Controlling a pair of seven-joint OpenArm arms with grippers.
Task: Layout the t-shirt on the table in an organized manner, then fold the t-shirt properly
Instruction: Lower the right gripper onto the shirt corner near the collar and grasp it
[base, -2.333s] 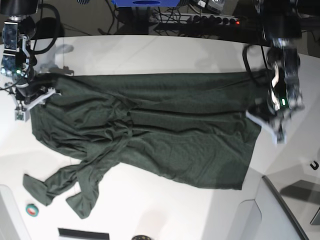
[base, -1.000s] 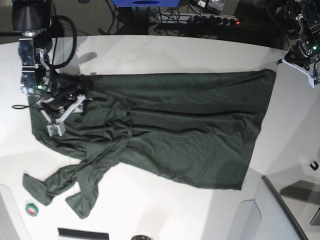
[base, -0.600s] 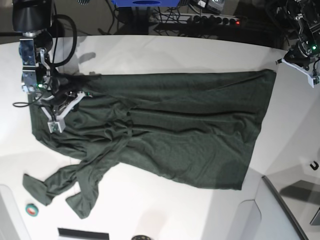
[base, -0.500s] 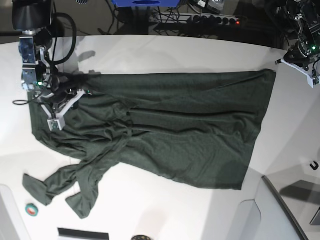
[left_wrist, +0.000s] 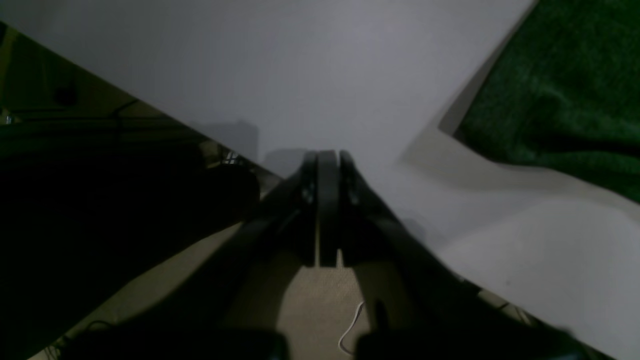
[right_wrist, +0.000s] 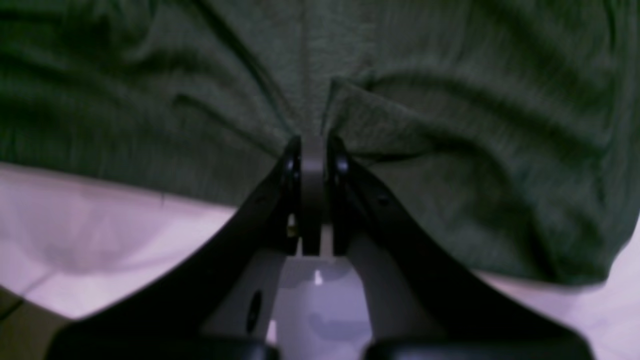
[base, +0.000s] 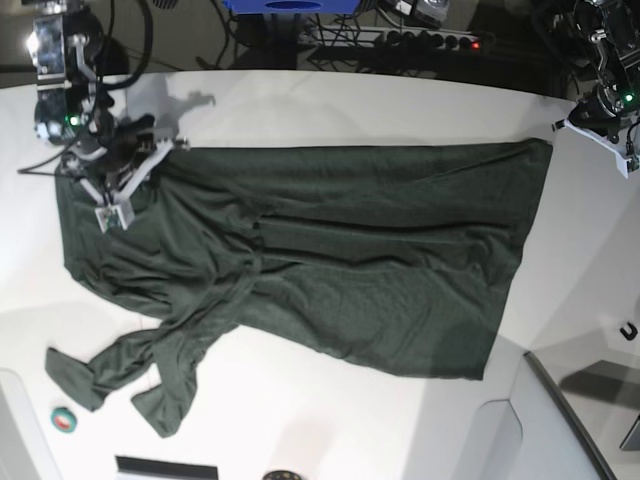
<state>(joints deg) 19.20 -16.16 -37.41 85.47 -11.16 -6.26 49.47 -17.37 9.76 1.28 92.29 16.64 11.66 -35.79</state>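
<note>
The dark green t-shirt (base: 340, 250) lies spread across the white table (base: 330, 110), its body mostly flat. Its sleeves are bunched and twisted at the lower left (base: 135, 375). My right gripper (base: 118, 190) is at the shirt's upper left corner. In the right wrist view its fingertips (right_wrist: 312, 147) are shut on a pinched fold of the t-shirt (right_wrist: 450, 150), and wrinkles run out from the grip. My left gripper (base: 606, 125) hangs just past the shirt's upper right corner. It is shut (left_wrist: 327, 156) with nothing in it, over the table edge, with the t-shirt (left_wrist: 565, 95) off to one side.
A small teal and red tape roll (base: 65, 420) lies near the front left corner. A black flat item (base: 165, 467) sits at the front edge. There is a small black hook (base: 628, 330) at the right and a grey panel (base: 575, 420) at the front right. Cables and a power strip (base: 420, 40) lie behind the table.
My right gripper has shut on the shirt's upper left part and moved up and to the left, drawing that cloth with it. The left gripper has stayed at the far right over the last second.
</note>
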